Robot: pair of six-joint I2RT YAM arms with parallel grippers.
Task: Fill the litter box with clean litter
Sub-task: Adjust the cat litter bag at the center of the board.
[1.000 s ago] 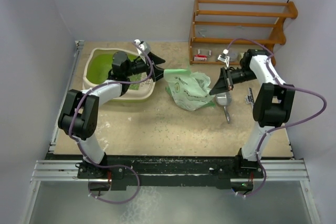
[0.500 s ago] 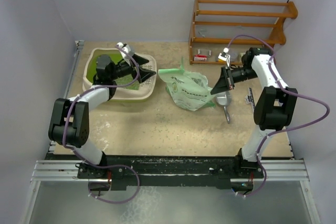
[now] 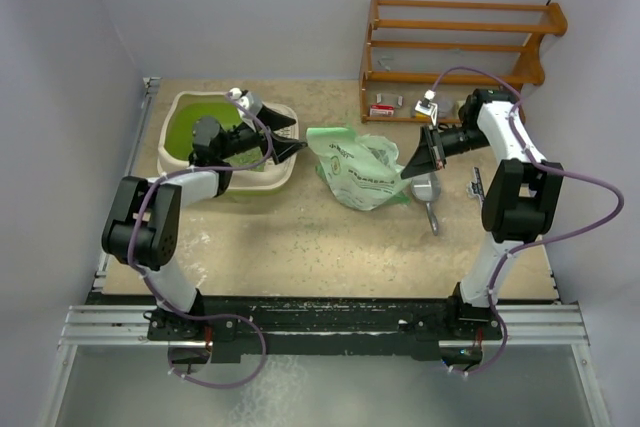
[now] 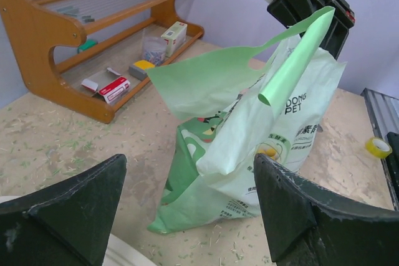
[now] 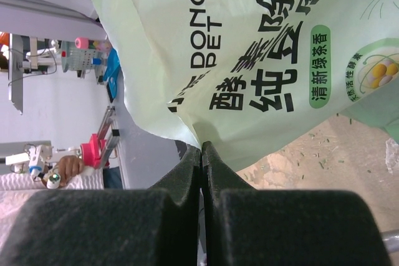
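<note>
Right claw (image 5: 201, 146) tight on crinkly bag (image 5: 249, 60) (glossy plastic); left claw (image 3: 290, 135) wide

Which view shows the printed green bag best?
Left wrist: the whole bag shows, with its handles and print. Top external shows it whole but small, from above; right wrist shows only a close patch of its print.

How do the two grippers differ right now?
The left gripper stands open and empty at the litter box rim; the right gripper is shut, pinching the bag. The left is apart from the bag; the right touches it. Both point toward the bag.
</note>
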